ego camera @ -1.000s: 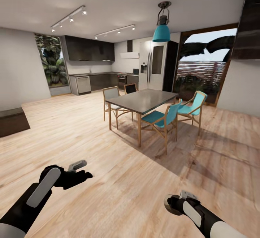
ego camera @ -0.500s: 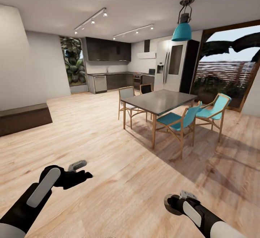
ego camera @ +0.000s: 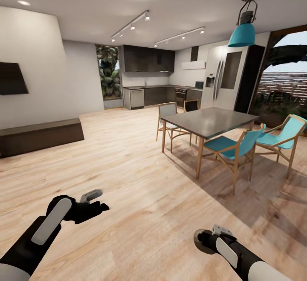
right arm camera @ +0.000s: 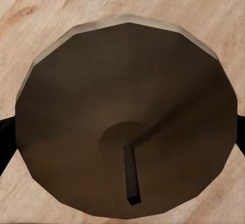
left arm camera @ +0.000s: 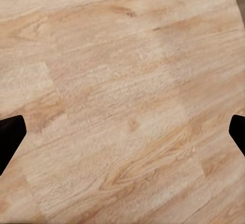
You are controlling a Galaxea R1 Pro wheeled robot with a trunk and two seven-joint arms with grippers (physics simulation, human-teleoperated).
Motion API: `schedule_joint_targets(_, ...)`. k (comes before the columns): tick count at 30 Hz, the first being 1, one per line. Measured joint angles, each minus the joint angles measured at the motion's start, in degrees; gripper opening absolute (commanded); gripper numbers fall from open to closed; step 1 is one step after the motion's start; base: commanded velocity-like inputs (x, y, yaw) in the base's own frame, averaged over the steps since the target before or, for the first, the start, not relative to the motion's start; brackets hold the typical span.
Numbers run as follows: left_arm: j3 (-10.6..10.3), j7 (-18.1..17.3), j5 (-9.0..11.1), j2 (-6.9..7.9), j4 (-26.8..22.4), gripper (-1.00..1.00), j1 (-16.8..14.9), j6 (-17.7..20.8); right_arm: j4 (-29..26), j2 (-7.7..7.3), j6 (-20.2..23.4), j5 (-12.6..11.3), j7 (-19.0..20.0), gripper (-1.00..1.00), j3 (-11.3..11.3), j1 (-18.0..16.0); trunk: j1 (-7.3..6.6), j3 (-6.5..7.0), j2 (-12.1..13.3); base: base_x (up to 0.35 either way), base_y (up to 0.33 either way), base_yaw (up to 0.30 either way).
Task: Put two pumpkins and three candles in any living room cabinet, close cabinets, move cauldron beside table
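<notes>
Wooden floor (ego camera: 140,187) lies under both low arms; right end effector (right arm camera: 122,132) grips a candle (right arm camera: 127,127).

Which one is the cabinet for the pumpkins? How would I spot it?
Look at the white wall at the room's left, under the dark wall panel. The long, low dark-brown wooden cabinet sits on the floor there. Unlike the grey kitchen units far behind, it is plain, flat-topped and handleless.

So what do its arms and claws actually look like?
Both arms are black with a long light-grey panel along the forearm and a pale grey sleeve nearer the body. The left claw is black with a small grey block on top. The right claw is black and rounded, topped by a small grey part. No cables show.
</notes>
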Motion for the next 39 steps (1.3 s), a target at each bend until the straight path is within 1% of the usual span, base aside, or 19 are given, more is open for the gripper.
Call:
schedule_joint_targets(15,0.00,0.00,-0.01,0.00,0.18,1.00,-0.03,0.00,0.00,0.00,0.00,-0.01,0.03,-1.00,0.00,-0.01,0.00,0.00,0.00,0.000,0.000,0.287)
schedule_joint_targets(19,0.00,0.00,-0.01,0.00,0.17,1.00,0.00,0.00,0.00,0.00,-0.06,0.00,0.02,-1.00,0.00,0.01,-0.01,0.00,0.00,0.087,0.000,0.287)
schedule_joint_targets(28,0.03,-0.25,-0.01,0.04,0.18,1.00,-0.02,0.00,-0.01,-0.08,-0.02,-0.03,0.05,-1.00,0.02,-0.01,-0.03,0.00,-0.01,0.296,0.000,0.281)
schedule_joint_targets(32,0.07,-0.49,0.04,0.07,0.20,1.00,-0.04,0.00,-0.03,-0.17,-0.14,-0.08,0.04,-1.00,0.03,0.02,-0.03,0.00,-0.01,0.329,0.000,0.084)
schedule_joint_targets(35,0.07,-0.52,0.01,0.07,0.20,1.00,-0.05,0.00,-0.05,-0.19,-1.80,0.05,0.00,-1.00,0.10,-0.01,-0.04,0.01,-0.01,0.329,0.000,0.016)
schedule_joint_targets(39,0.07,-0.53,-0.01,0.08,0.20,1.00,-0.04,0.00,-0.03,-0.19,-2.72,-0.11,-0.31,-1.00,0.12,0.00,-0.03,0.00,-0.01,0.330,0.000,0.003)
